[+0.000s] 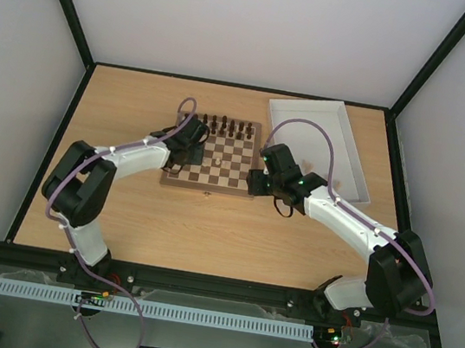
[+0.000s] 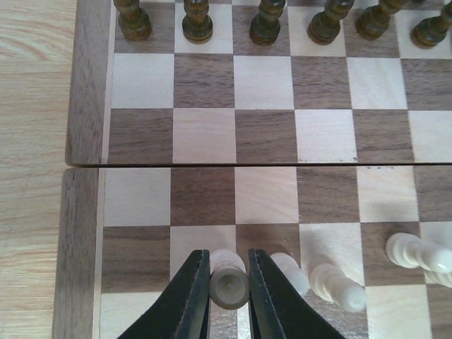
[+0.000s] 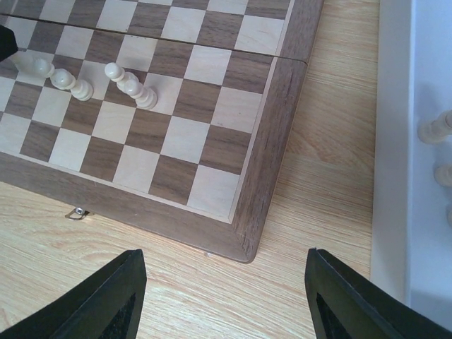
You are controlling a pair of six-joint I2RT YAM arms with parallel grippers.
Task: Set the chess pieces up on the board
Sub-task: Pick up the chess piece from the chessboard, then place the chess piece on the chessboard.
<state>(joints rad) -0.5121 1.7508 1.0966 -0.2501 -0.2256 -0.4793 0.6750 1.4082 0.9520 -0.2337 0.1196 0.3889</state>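
Though half-hidden, gripped piece (image 2: 229, 285) (pawn, perhaps).

No text, label, brand, number or sign can be read in any of the views. The board (image 2: 85, 106) has a plain wooden border, and no rank or file letters or figures are legible on it.

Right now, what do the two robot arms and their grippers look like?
Both the left arm and right arm have white shells with black joints, each trailing a purple cable. Green lights dot the right one. The left gripper and right gripper have black, tapered fingers.
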